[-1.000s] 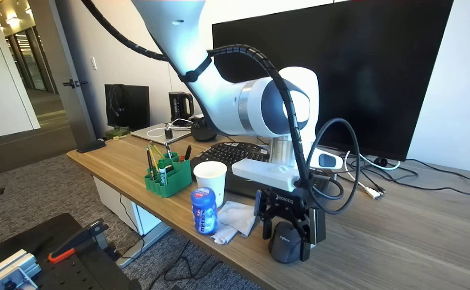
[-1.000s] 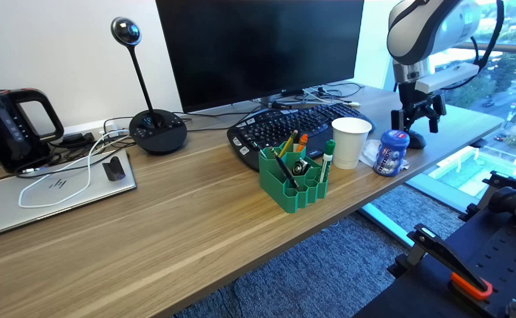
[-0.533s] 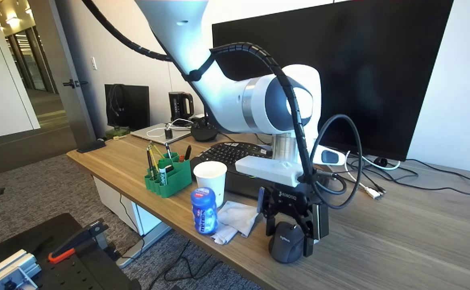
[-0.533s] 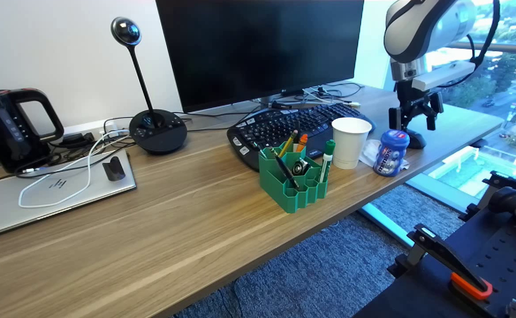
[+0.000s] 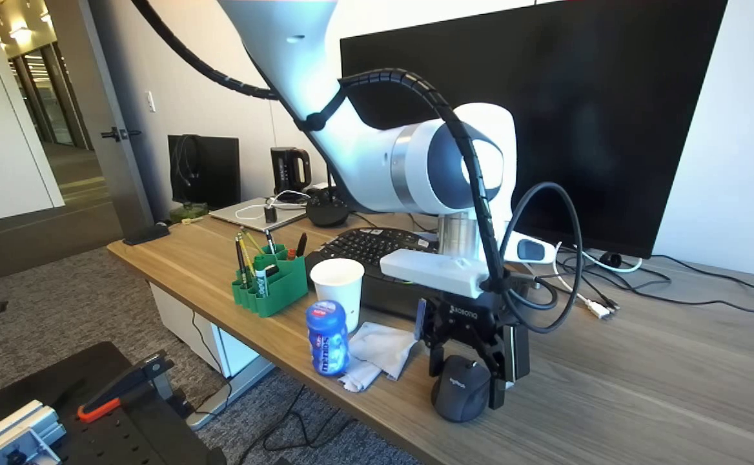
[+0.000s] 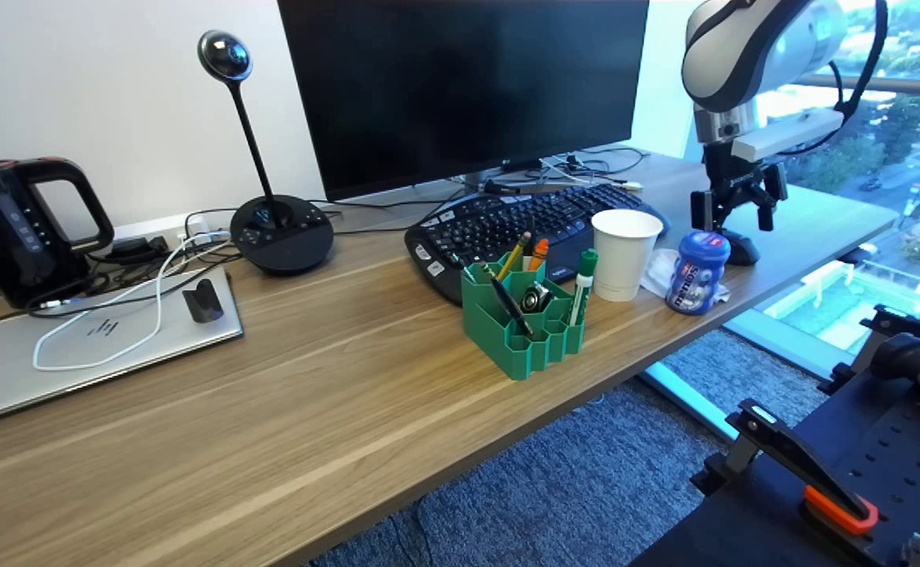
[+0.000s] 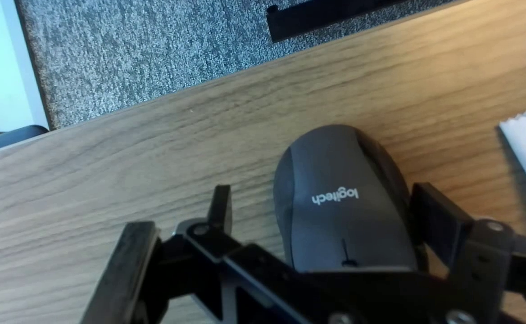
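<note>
Grey mouse point(image 7: 335, 202) betw. spread jaws, not gripped

Mouse sits upright on the counter point(image 7: 110, 189), nr the front edge, logo up. Jaws stand spread either side of it, pinching nothing AFAICT. Wrist view shows an uneven fit: plain gap on one flank, while the jaw toward the white napkin point(image 5: 380, 342) is v. close; touching or just beside, can't tell. In an exterior view the jaws look abt level w/ the top of the mouse point(image 6: 742, 250), not well down its sides, tho that's hard to judge.

Step in hand, prob.: lining up around the mouse; coming on or backing off, can't say. For a firm hold, the next move would call for a small shift napkin-ward to even the gaps, a bit more drop, then a slow squeeze. Smooth, rounded shell might slide or twist if 1 side hits first.

Nearby: napkin lies betw. mouse & blue mentos bottle point(image 5: 327, 349), w/ paper cup point(image 5: 345, 294) just beyond the bottle & keyboard point(image 5: 377, 245) further back. Green pen holder point(image 5: 286, 294) is well apart, so low bump risk there.
</note>
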